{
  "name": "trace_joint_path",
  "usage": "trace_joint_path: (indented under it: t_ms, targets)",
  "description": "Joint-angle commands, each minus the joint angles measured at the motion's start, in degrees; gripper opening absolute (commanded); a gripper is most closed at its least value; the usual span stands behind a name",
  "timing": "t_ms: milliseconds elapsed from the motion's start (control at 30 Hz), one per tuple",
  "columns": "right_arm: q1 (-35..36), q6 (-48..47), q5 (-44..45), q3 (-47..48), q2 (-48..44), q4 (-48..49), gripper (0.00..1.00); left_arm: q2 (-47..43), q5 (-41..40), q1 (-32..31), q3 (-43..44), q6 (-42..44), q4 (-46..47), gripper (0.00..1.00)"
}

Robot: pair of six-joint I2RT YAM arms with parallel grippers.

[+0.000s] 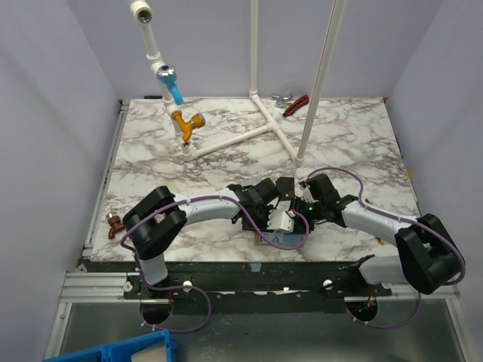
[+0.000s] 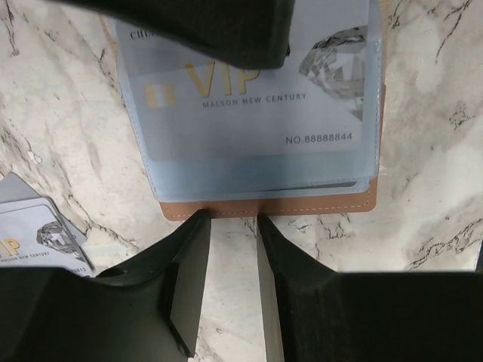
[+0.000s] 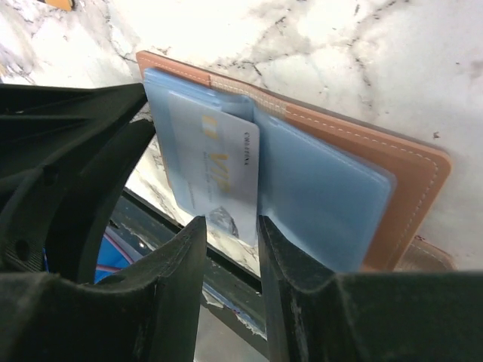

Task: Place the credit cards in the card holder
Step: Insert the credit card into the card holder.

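Left wrist view shows the left claw (image 2: 232,217) a little bit open, with only bare table in the small gap. Its two tips sit right at the brown edge of the card holder (image 2: 317,205). It has hold of nothing that I can see.

The card holder lies open and flat on the marble table (image 2: 430,136). A silver card (image 2: 249,105) with gold letters looks tucked under its clear blue pocket (image 2: 189,177). A second silver card (image 2: 34,237) lies on the table beside the holder, not touching it.

The right claw (image 3: 230,225) is a little open too. A corner of the silver card pokes down between its tips. I cannot tell if the claw is squeezing it or not.

From the top, both claws meet over the holder in the middle of the table, close to the near edge. White pipes (image 1: 256,132) stand at the far side.
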Motion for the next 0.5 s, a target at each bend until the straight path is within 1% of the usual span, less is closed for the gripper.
trace_joint_path:
  t_ms: [0,100,167,200,267,300,333,367,467]
  targets:
    - [-0.7,-2.4,1.9,1.0,-1.1,-4.4,0.38,-1.4,1.1,1.1,-0.6,1.0,-0.9,0.33]
    - [-1.0,-3.4,1.5,1.0,-0.5,-4.5,0.4,-1.7,1.1,1.2,-0.7,0.7,-0.8,0.33]
    - [-1.0,-3.4,1.3,1.3,0.3,-4.4,0.39,-1.8,1.1,1.2,-0.7,0.6,-0.7,0.33]
    - [-1.0,-2.9,1.5,1.5,0.6,-4.2,0.37,-1.8,1.1,1.2,-0.7,0.6,-0.6,0.33]
    - [-1.0,-2.2,2.4,1.8,0.7,-3.8,0.25,-1.7,1.1,1.2,-0.6,0.4,-0.5,0.33]
    - [-1.0,-1.9,2.9,1.9,0.7,-3.7,0.18,-1.6,1.1,1.1,-0.5,0.4,-0.4,0.33]
    - [-1.0,-1.9,3.5,2.1,0.7,-3.6,0.13,-1.5,1.1,1.2,-0.4,0.3,-0.4,0.33]
    - [-1.0,-1.8,4.1,2.1,0.7,-3.5,0.11,-1.4,1.1,1.2,-0.3,0.2,-0.4,0.33]
    - [-1.0,-1.5,4.7,2.0,1.3,-2.9,0.11,-1.0,1.1,1.1,0.0,0.2,-0.4,0.33]
